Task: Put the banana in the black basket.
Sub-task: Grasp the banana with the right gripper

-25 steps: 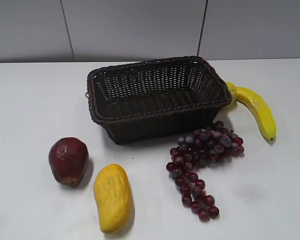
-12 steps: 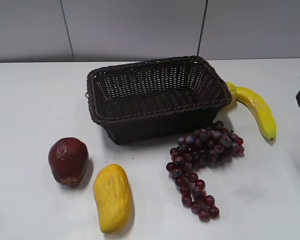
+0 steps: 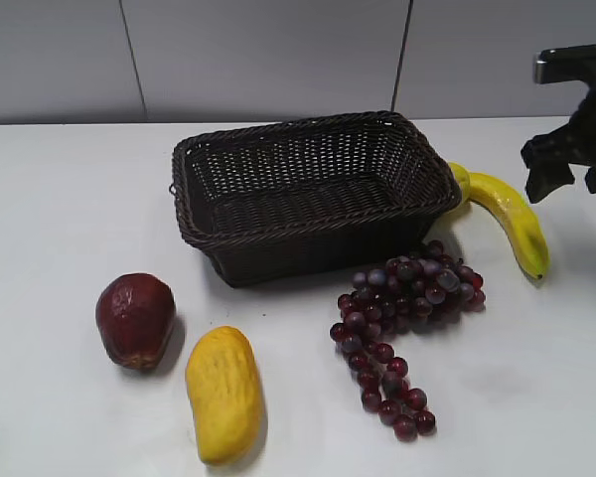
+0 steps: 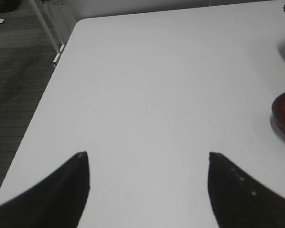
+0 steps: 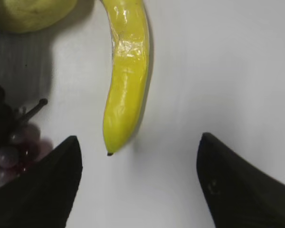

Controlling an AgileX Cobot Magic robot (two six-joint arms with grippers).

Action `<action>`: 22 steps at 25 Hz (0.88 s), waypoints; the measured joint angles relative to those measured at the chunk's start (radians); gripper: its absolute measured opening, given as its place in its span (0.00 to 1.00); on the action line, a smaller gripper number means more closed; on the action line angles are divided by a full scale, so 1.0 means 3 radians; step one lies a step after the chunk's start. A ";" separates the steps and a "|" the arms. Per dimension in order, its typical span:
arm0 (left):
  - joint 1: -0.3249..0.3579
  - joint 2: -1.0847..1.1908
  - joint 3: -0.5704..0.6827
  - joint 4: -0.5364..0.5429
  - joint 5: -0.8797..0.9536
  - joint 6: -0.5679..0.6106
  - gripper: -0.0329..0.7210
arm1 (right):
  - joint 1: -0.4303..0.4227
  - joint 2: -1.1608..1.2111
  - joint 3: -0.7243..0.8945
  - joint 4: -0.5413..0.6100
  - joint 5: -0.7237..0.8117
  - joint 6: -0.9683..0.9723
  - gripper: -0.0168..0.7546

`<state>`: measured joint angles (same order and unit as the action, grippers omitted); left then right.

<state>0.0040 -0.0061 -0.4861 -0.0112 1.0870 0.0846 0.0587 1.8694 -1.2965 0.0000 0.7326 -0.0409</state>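
Note:
The banana (image 3: 512, 219) lies on the white table just right of the black basket (image 3: 278, 227), its dark tip pointing to the front. The basket is empty. My right gripper (image 3: 566, 187) hangs open above the table, right of and a little behind the banana. In the right wrist view the banana (image 5: 128, 76) lies ahead of the open right gripper (image 5: 138, 142), with its tip near the left finger and nothing between the jaws. My left gripper (image 4: 147, 156) is open and empty over bare table, out of the exterior view.
A bunch of dark red grapes (image 3: 402, 318) lies in front of the basket, close to the banana's tip. A small yellow fruit (image 3: 461, 179) touches the banana's far end. A thick yellow fruit (image 3: 223, 393) and a dark red fruit (image 3: 136, 318) lie front left.
My right arm has come into the exterior view from the right edge and now hangs near the banana. The fruits and the basket have not moved.

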 joint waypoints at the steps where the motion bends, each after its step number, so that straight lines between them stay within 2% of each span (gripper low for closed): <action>1: 0.0000 0.0000 0.0000 0.0000 0.0000 0.0000 0.81 | 0.0000 0.0100 -0.0078 0.0000 0.0000 -0.0003 0.76; 9: 0.0000 0.0000 0.0000 0.0000 0.0000 0.0000 0.81 | 0.0000 0.0687 -0.0446 0.0000 -0.0003 -0.0099 0.76; 18: 0.0000 0.0000 0.0000 0.0000 0.0000 0.0000 0.81 | 0.0000 0.0967 -0.0480 0.0088 0.0000 -0.0163 0.76; 20: 0.0000 0.0000 0.0000 0.0000 0.0000 0.0000 0.81 | 0.0000 0.0978 -0.0480 0.0088 -0.0010 -0.0163 0.74; 22: 0.0000 0.0000 0.0000 0.0000 0.0000 0.0000 0.81 | 0.0000 0.0978 -0.0481 0.0088 -0.0030 -0.0163 0.66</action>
<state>0.0040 -0.0061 -0.4861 -0.0112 1.0870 0.0846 0.0587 2.1629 -1.4410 0.0263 0.7237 -0.0900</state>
